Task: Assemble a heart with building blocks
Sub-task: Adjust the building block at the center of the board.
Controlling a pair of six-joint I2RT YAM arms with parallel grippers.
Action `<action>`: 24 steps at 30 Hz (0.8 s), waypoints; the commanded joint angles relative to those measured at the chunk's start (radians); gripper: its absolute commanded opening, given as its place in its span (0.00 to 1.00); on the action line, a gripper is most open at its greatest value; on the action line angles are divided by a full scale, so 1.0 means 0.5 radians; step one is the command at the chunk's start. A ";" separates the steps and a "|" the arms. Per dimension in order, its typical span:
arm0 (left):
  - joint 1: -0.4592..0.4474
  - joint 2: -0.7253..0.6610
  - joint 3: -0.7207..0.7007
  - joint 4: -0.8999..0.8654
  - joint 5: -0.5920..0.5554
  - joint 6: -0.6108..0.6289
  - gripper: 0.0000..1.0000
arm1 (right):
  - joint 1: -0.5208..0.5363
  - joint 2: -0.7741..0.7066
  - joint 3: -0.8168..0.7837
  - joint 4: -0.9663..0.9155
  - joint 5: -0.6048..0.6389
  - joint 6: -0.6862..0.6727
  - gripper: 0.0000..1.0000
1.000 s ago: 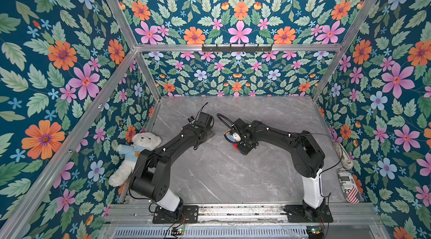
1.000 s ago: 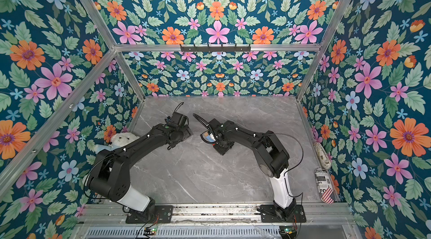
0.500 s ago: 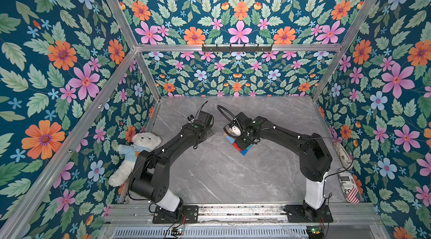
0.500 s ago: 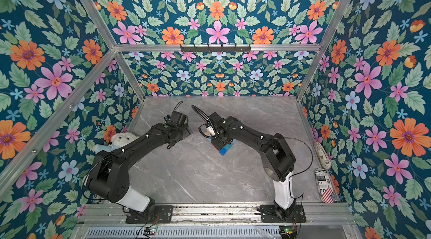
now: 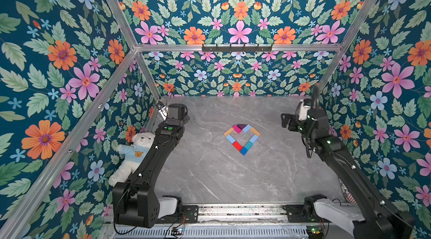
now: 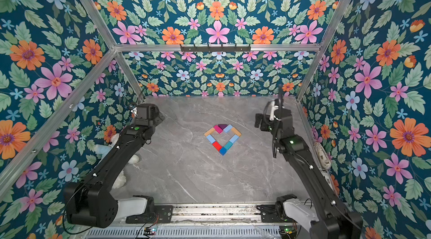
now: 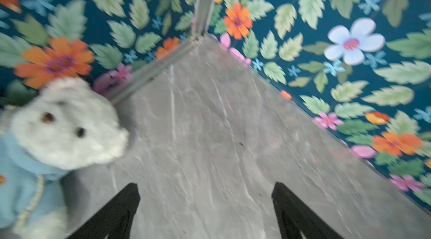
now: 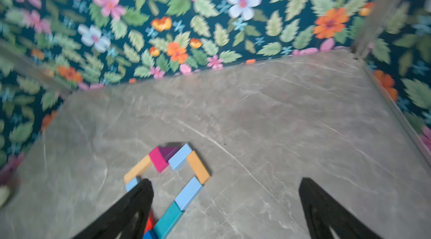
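The heart lies flat in the middle of the grey table, a hollow outline of coloured building blocks, seen in both top views. A purple wedge forms its notch and a dark blue cube its point. In the right wrist view the heart lies under and beside one finger, not between the jaws. My right gripper is open and empty, raised near the right wall. Pointing at the far left corner, my left gripper is open and empty too.
A white teddy bear in a light blue jumper sits against the left wall, close to my left arm. A can and a pale object lie at the right wall. Floral walls enclose the table on three sides.
My right gripper has opened and pulled away from the blocks to the right wall, uncovering the heart. The left arm has drawn back toward the far left corner.
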 commanded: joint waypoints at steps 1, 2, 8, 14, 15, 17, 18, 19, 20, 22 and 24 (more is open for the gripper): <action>0.097 -0.045 -0.180 0.365 -0.308 0.492 0.94 | -0.058 -0.305 -0.384 0.351 0.373 0.144 0.99; 0.127 -0.055 -0.291 0.502 -0.307 0.620 0.94 | -0.062 -0.386 -0.503 0.370 0.487 0.131 0.99; 0.298 -0.066 -0.953 1.220 0.062 0.852 0.93 | -0.061 -0.611 -1.124 0.665 0.934 0.040 0.99; 0.322 0.003 -1.369 1.834 0.250 1.028 0.96 | -0.063 -0.677 -1.437 1.034 0.945 -0.035 0.99; 0.323 0.041 -1.386 1.880 0.309 1.057 0.99 | -0.065 -0.661 -1.461 1.066 0.927 -0.045 0.99; 0.326 0.130 -1.390 1.964 0.405 1.093 1.00 | -0.065 -0.627 -1.488 1.126 0.884 -0.062 0.99; 0.328 0.151 -1.368 1.959 0.427 1.094 1.00 | -0.065 -0.610 -1.499 1.153 0.883 -0.060 0.99; 0.331 0.178 -1.381 2.065 0.447 1.107 1.00 | -0.065 -0.597 -1.512 1.192 0.891 -0.071 0.99; 0.340 0.209 -1.372 2.104 0.475 1.114 1.00 | -0.065 -0.584 -1.528 1.232 0.892 -0.088 0.99; 0.359 0.289 -1.315 2.119 0.536 1.127 1.00 | -0.065 -0.561 -1.543 1.287 0.884 -0.118 0.99; 0.373 0.356 -1.263 2.131 0.598 1.154 1.00 | -0.066 -0.547 -1.546 1.286 0.876 -0.120 0.99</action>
